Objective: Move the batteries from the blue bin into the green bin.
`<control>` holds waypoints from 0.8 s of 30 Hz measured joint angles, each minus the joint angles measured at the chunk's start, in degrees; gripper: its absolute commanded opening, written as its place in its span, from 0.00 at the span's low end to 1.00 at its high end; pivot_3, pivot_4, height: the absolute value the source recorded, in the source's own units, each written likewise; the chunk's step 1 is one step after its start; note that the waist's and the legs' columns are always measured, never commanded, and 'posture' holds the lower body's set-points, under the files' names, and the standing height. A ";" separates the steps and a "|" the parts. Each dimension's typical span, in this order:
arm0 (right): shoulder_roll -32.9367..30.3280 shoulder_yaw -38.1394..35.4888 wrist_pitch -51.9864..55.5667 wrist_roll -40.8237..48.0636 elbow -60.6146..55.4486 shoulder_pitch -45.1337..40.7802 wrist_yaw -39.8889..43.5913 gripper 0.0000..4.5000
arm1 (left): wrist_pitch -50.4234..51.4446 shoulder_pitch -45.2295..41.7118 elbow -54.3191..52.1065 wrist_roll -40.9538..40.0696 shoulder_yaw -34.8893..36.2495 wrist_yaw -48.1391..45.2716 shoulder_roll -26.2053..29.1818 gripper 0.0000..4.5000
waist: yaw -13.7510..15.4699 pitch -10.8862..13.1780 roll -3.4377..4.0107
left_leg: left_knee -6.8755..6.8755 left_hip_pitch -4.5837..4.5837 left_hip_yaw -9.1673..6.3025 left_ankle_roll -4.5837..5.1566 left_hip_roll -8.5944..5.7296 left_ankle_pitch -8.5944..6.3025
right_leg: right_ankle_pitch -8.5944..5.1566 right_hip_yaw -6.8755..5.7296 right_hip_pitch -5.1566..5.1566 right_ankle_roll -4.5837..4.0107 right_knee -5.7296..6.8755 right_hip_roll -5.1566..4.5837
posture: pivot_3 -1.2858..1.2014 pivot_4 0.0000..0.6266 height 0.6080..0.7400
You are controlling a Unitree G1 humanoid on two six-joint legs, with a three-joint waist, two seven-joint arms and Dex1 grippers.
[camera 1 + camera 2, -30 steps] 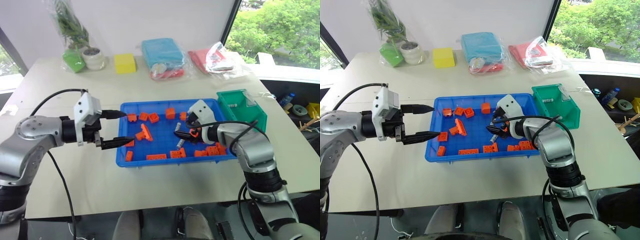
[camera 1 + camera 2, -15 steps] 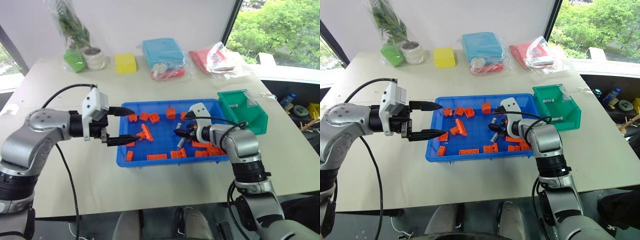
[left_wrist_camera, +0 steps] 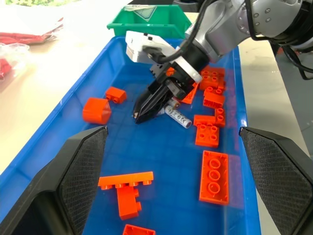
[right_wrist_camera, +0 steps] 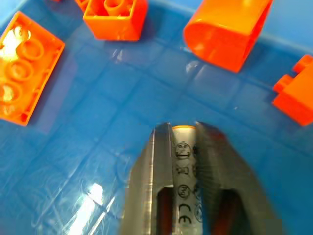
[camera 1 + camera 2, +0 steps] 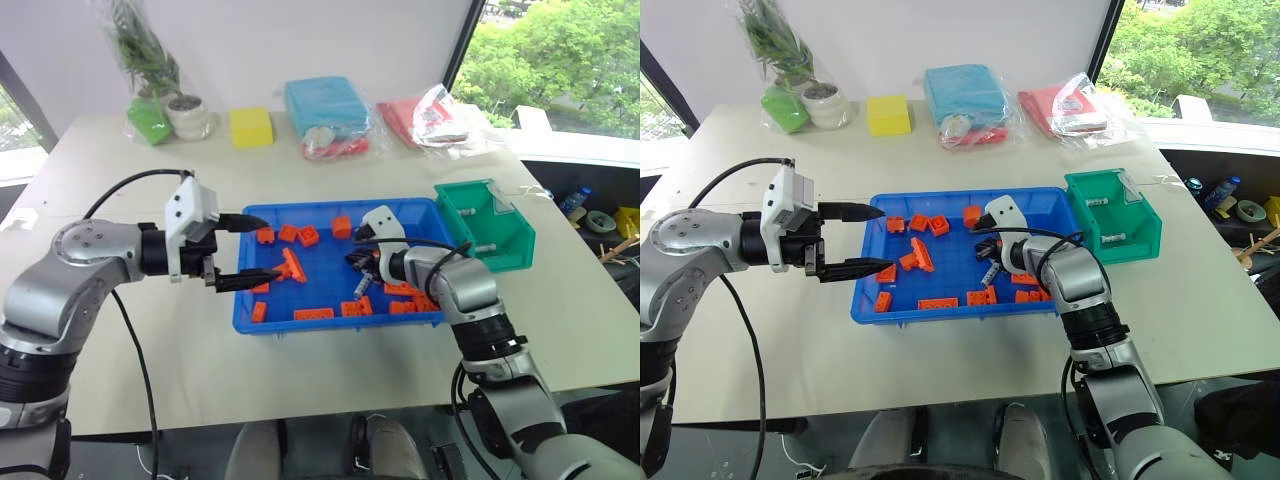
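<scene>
Battery (image 4: 185, 161) sits pinched lengthwise between my right gripper (image 3: 139, 113) fingers, centre frame; smooth, stiff, light, likely slippery; left gripper (image 5: 248, 250) spread, empty.

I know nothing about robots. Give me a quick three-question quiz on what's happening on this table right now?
1. True or false: the right gripper is shut on a battery down in the blue bin.
2. Where do batteries already lie? A) the green bin B) the bare tabletop
3. Fill in: the left gripper hovers with its fingers ____.

Key: 1 true; 2 A; 3 open
</scene>
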 measured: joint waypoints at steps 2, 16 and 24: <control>-0.29 0.37 0.43 0.17 -0.70 0.09 0.16 0.01 | -0.20 -0.05 0.21 0.31 0.00 -0.02 0.00 1.00 | 0.03 0.00 0.00 | 0.00 0.00 0.00 0.00 0.00 0.00 | 0.00 0.00 -0.01 0.00 0.00 0.00 | 0.52 0.24 0.72; -24.06 -17.95 3.09 4.27 -0.48 -8.13 2.20 0.01 | -2.26 -0.86 2.75 1.69 -0.39 -0.72 -1.52 1.00 | 1.28 0.04 0.02 | -0.12 -0.01 0.02 0.03 -0.02 -0.04 | -0.10 -0.02 -0.09 -0.14 -0.36 0.03 | 0.52 0.24 0.72; -27.11 -18.11 -2.48 3.05 7.53 -2.84 2.45 0.54 | -3.16 -3.50 4.42 2.81 -2.53 -1.26 -3.54 1.00 | 0.04 0.12 0.15 | -0.09 -0.02 0.10 0.05 -0.01 -0.02 | 0.01 -0.01 0.05 0.03 -0.22 -0.01 | 0.52 0.24 0.72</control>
